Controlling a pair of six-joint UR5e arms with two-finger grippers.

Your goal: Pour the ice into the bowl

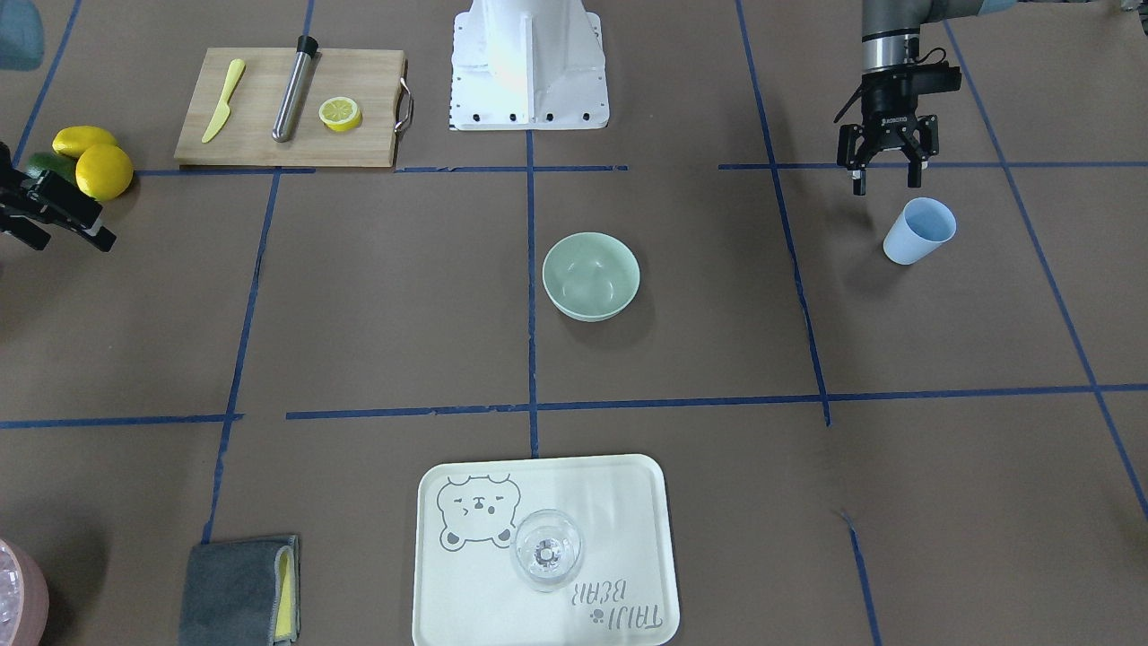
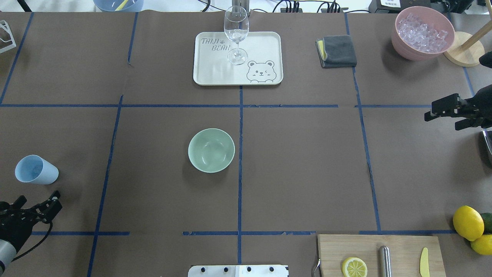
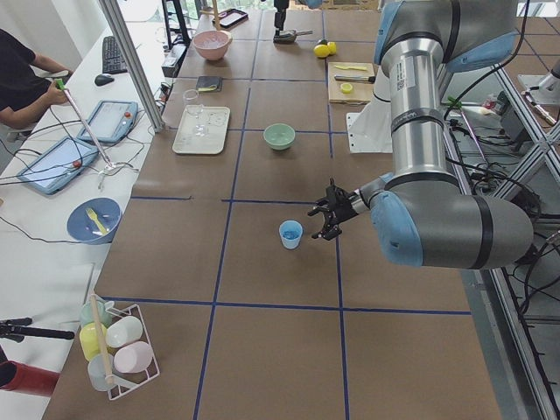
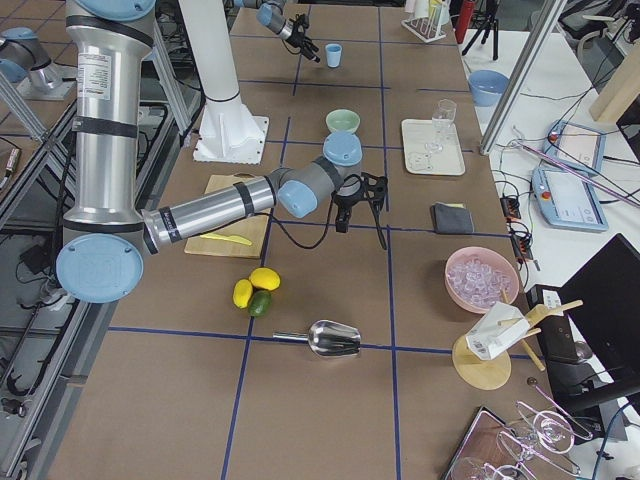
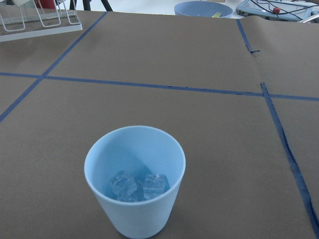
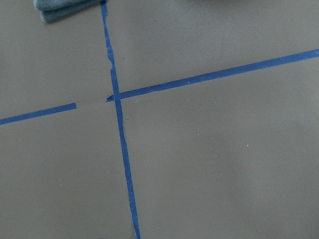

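Tape line (image 2: 111, 154) runs between blue cup (image 2: 36, 169) with ice (image 5: 137, 185) and bowl (image 2: 211, 150).

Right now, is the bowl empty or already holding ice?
Empty: the bowl is bare inside; the ice sits in the blue cup.

The left arm (image 3: 411, 114) and right arm (image 4: 100, 130) are silver-grey metal tubes with pale blue caps (image 3: 398, 232) and black bands at the joints. The left gripper (image 1: 890, 175) and right gripper (image 2: 430, 111) are black, the left with small white lettering (image 1: 883, 119). The white pedestal (image 1: 529, 63) has a row of black screws (image 1: 512, 117).
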